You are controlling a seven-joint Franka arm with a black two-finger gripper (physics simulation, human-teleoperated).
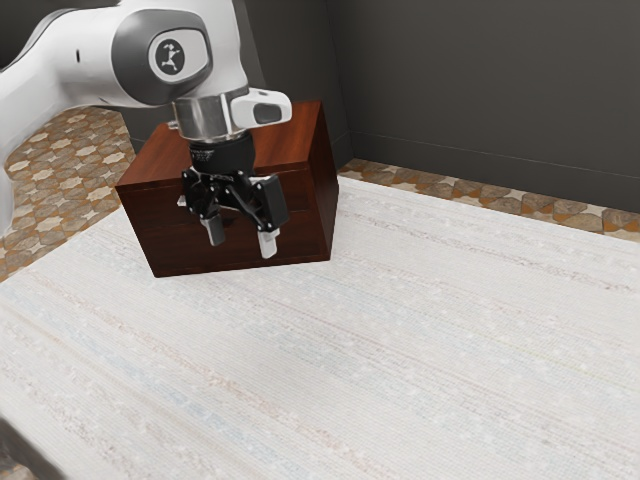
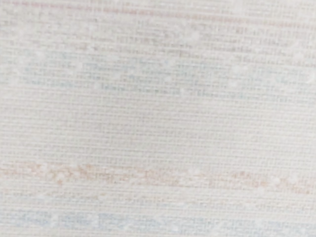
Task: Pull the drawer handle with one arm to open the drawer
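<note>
A dark red-brown wooden drawer box stands on the pale woven tabletop, its front face turned toward the camera. My black gripper hangs in front of that face, pointing down, with its fingers apart and nothing between them. The hand covers most of the middle of the front. A small pale piece, possibly part of the handle, peeks out beside the hand toward the exterior view's left. The wrist view looks straight down on the woven tabletop.
Patterned tile floor lies beyond the table at the exterior view's left and along the back. Dark walls rise behind. The woven surface stretches wide toward the exterior view's right and front.
</note>
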